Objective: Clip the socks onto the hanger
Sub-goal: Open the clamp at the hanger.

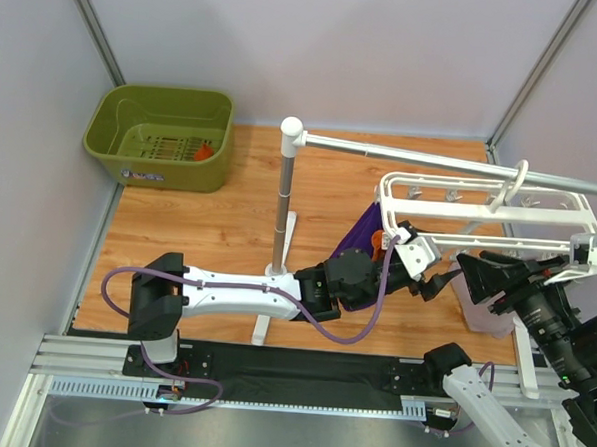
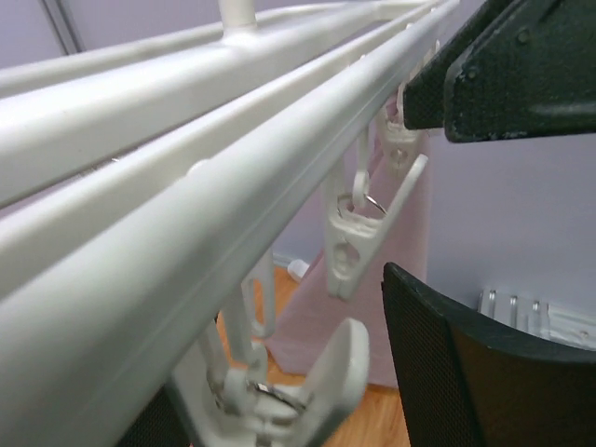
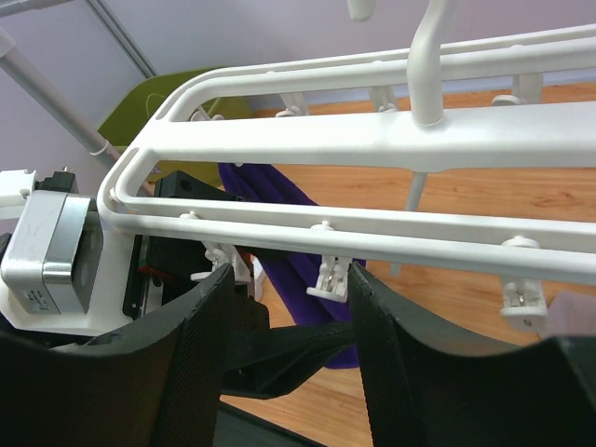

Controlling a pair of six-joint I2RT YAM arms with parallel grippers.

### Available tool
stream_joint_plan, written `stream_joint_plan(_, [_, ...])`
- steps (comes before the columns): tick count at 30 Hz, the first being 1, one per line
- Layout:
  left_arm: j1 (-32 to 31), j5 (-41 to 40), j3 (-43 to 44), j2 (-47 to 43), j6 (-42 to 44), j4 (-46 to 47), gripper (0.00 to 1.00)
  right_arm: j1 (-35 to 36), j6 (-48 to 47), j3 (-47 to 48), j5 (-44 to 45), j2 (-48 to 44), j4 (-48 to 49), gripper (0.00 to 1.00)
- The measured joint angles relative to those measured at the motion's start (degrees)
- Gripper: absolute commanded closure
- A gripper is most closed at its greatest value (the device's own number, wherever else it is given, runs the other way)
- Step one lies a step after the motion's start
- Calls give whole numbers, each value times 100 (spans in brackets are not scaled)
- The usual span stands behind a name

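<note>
The white hanger [image 1: 485, 206] hangs by its hook from the silver rail. My left gripper [image 1: 437, 283] reaches under its near bar and stands open [image 2: 312, 396], with a dangling clip [image 2: 326, 372] between the jaws. Opposite it, my right gripper [image 1: 465, 265] is open too [image 3: 289, 345], and another clip [image 3: 331, 277] hangs just inside its right finger [image 3: 410, 354]. One orange-red sock [image 1: 204, 152] lies in the green basket [image 1: 113, 124]. A bit of orange-red [image 1: 378, 237] shows by the left wrist; I cannot tell whether it is clipped.
A dark purple cloth [image 1: 362, 233] hangs from the hanger's left end [image 3: 289, 242]. A pale lilac cloth [image 1: 482, 311] hangs at the near right [image 2: 326, 307]. The rail's white post [image 1: 285, 198] stands mid-table on the wooden top.
</note>
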Motion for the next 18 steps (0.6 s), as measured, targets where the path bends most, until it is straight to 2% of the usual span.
stream_joint_plan(6, [7,195,83,177,37,367,26,0,50,96,-2,0,-157,47])
stream_joint_plan(15, [42,509,122,319,7,752,38,0,83,105,-2,0,-264,47])
stream_joint_plan(18, [50,527,122,319,-35,848,46,0,85,155,-4,0,-313,47])
